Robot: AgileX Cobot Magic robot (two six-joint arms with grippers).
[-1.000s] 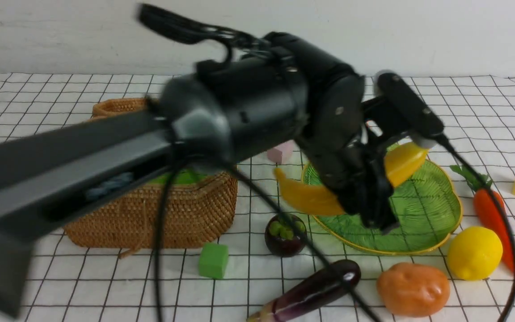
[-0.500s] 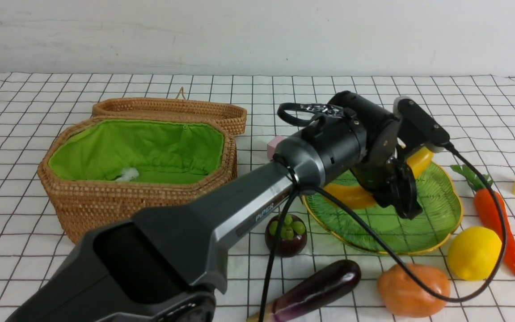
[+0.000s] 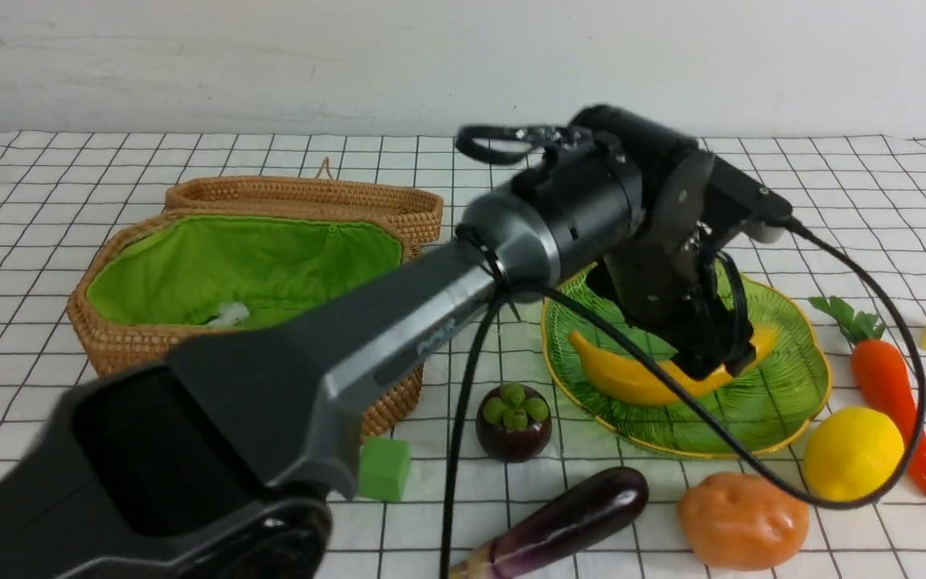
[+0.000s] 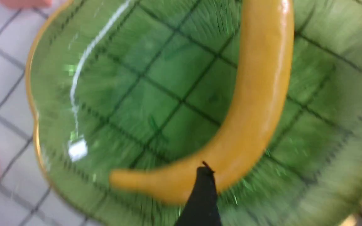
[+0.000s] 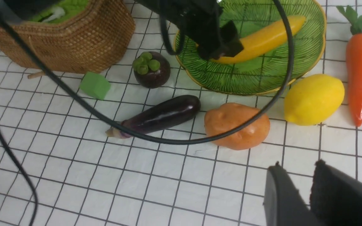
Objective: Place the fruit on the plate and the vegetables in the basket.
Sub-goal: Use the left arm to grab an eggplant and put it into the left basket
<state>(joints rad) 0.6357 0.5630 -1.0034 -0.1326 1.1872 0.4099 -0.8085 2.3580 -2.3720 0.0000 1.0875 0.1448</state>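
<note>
My left end effector stood open just above the banana. The banana lay inside the green plate, where fruit belongs, so I judged the release complete.

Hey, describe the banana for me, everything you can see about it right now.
The banana is a long, curved toy, glossy yellow-orange like smooth plastic, tapering to a narrow stem end, apparently undamaged. It lies on its side inside the green plate, resting on the ribbed glass within the rim. The left tool hangs just above it, jaws spread wide and not clamping it; whether a fingertip touches it is unclear.
</note>
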